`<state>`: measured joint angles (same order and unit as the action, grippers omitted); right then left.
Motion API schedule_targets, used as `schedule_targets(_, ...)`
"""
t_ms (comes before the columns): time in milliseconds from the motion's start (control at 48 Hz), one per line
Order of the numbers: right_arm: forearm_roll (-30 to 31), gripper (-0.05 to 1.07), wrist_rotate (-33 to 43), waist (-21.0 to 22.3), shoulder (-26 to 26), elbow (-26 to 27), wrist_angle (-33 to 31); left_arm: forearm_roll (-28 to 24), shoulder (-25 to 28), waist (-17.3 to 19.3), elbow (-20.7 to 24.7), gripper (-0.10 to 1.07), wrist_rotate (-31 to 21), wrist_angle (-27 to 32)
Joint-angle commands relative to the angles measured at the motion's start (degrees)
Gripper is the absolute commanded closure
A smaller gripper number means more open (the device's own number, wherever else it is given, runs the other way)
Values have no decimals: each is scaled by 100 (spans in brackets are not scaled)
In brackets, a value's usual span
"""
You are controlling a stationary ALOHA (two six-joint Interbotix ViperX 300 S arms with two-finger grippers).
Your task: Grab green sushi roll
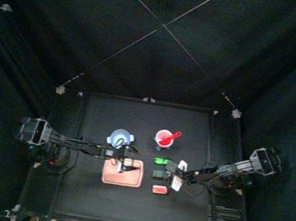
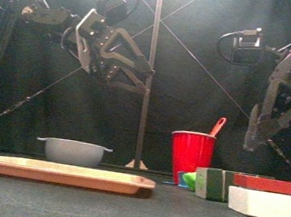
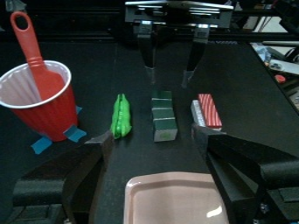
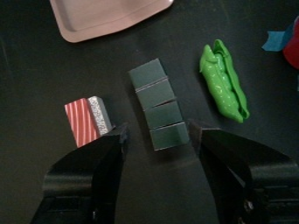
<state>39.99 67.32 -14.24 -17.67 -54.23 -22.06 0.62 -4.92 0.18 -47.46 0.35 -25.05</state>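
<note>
The green sushi roll [image 4: 156, 107] is a short dark green bar cut into segments, lying on the black table between a bright green pea pod [image 4: 225, 80] and a red-and-white striped piece [image 4: 86, 121]. My right gripper [image 4: 158, 133] is open and hangs above the roll's end, one jaw on each side. My left gripper [image 3: 160, 144] is open and empty, facing the roll [image 3: 163, 116] from the other side. The right gripper [image 3: 170, 77] shows open in the left wrist view. In the front view both grippers hang well above the table.
A red cup [image 3: 33, 92] holding a red spoon [image 3: 30, 44] stands beside the pea pod [image 3: 122, 115]. A salmon-pink board [image 3: 176, 197] lies near the left gripper. A grey bowl [image 2: 72, 151] stands behind the board [image 2: 59, 173].
</note>
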Motion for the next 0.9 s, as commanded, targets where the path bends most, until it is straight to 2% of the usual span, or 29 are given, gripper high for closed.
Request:
schedule_targets(0,53,13,0,97,-97,105,18,26,-176,62,18,-6,9,-53)
schedule_targets(208,202,12,-9,220,-53,264,44,26,-598,308,-132,-6,9,-53)
schedule_targets(417,369,12,9,281,70,308,299,-35,-984,431,-483,-6,44,-141)
schedule_targets(625,343,12,18,281,281,290,563,-211,-1433,396,-1090,-6,70,-457)
schedule_targets(875,334,12,9,343,668,352,606,-237,-2039,396,-1608,-6,70,-888)
